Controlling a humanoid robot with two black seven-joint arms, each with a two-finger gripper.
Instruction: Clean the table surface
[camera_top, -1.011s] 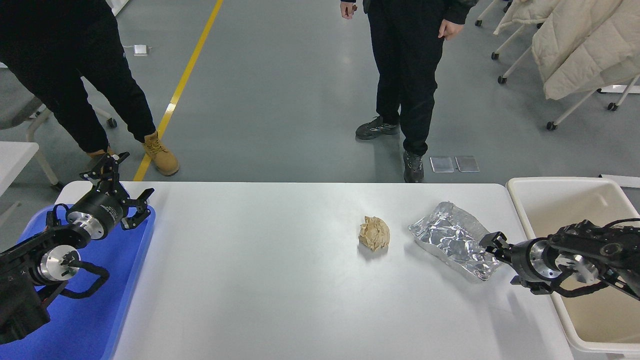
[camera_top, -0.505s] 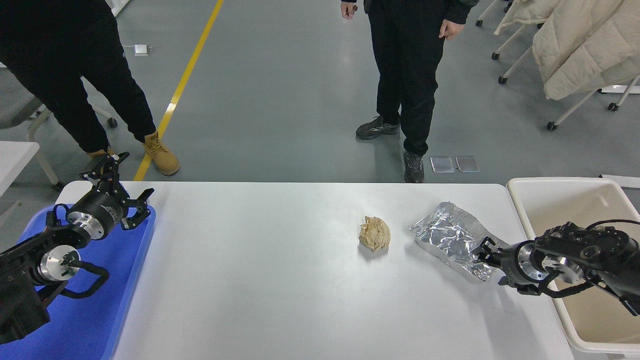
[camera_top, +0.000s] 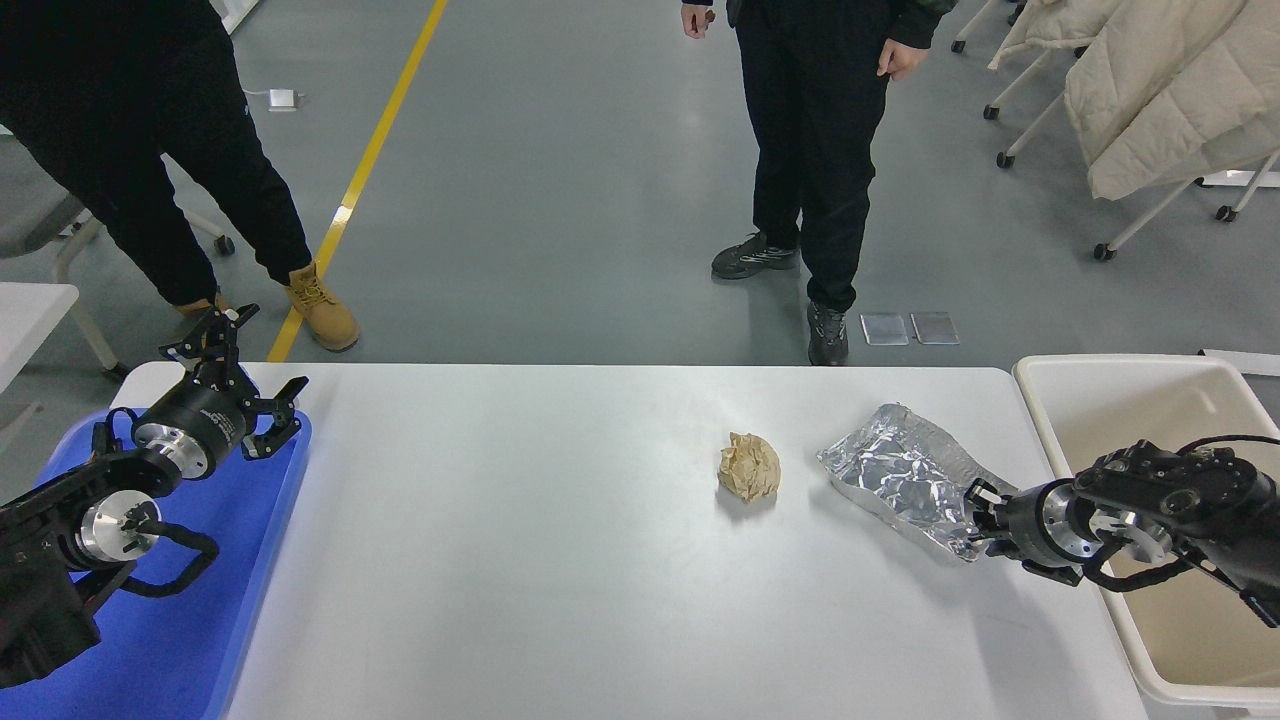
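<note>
Now the right gripper (camera_top: 977, 510) meets the foil bag's (camera_top: 905, 474) near end on the desk (camera_top: 520, 540), grip unclear; next, lift it right into the bin (camera_top: 1075, 372).

floor (camera_top: 560, 180): grey, glossy | yellow line (camera_top: 362, 165) far left | wheeled chairs (camera_top: 1130, 110) w/ cream coats, top right
</note>
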